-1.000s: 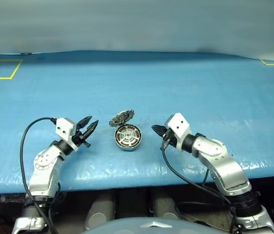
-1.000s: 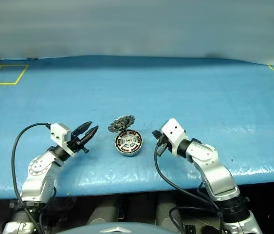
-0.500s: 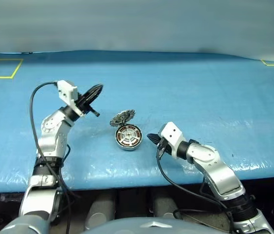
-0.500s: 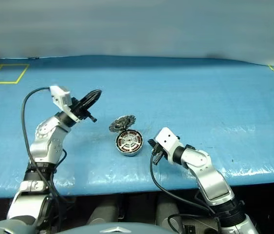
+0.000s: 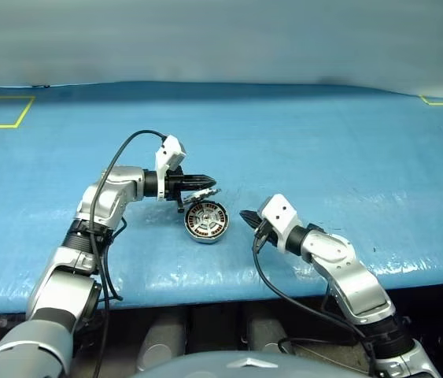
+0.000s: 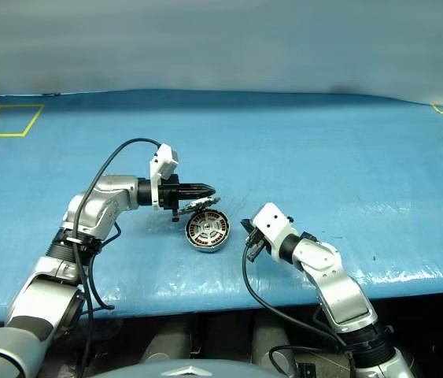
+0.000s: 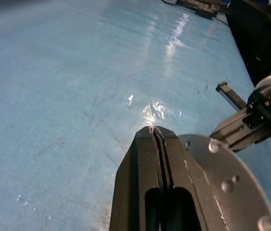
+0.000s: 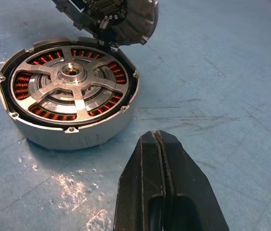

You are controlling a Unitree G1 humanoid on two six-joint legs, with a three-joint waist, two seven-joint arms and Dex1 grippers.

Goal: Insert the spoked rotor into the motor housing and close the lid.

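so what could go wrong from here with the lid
The left gripper, shut, sits over the raised lid; an off-centre push could slide the housing across the table instead of closing it. The shut right gripper sits beside the housing, apart from it, so it isn't bracing it.

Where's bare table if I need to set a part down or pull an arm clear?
Bare blue table lies beyond the round silver motor housing towards the far edge, and out to the right of the right gripper. It is crowded at the housing: its raised toothed silver lid sits under the left gripper, and the right gripper is close beside it.
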